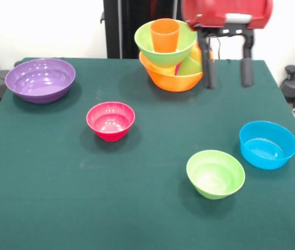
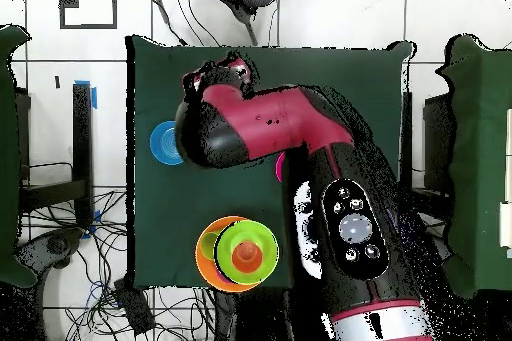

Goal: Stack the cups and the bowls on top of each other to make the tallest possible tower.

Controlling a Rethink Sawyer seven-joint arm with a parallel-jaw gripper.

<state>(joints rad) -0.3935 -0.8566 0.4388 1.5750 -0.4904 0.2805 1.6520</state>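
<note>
Nearest the camera, at about five o'clock on the green table (image 1: 59,208), sits the small green bowl (image 1: 215,173). It stands right way up with nothing in it. Just behind it, near four o'clock, is the blue bowl (image 1: 268,144), also empty and not touching its neighbour. These two look like they are waiting their turn.

Close to the middle, a little toward nine o'clock, is the pink bowl (image 1: 111,120). It stands alone with lots of room all round, so it should be easy to grab.

Farther back, at about ten o'clock, is the big purple bowl (image 1: 40,79), well apart from the rest. It is wide, so I think it would make a good bottom piece, not a top one.

At the far edge, near twelve o'clock, stands the tower (image 1: 170,54). A big orange bowl (image 1: 170,79) is at the bottom, because a wide bowl gives a steady base. Yellow, pink and green cups poke out from inside it. A big green bowl (image 1: 165,47) rests on those cups and leans a bit. An orange cup (image 1: 165,34) stands in it, right at the top.

High over the near part of the table hangs the gripper (image 1: 228,70). Its two black fingers are spread apart and hold nothing. The fingers are far from the orange bowl's rim, so they are not about to tip the pile. From above, the red arm (image 2: 270,132) covers most of the table.
</note>
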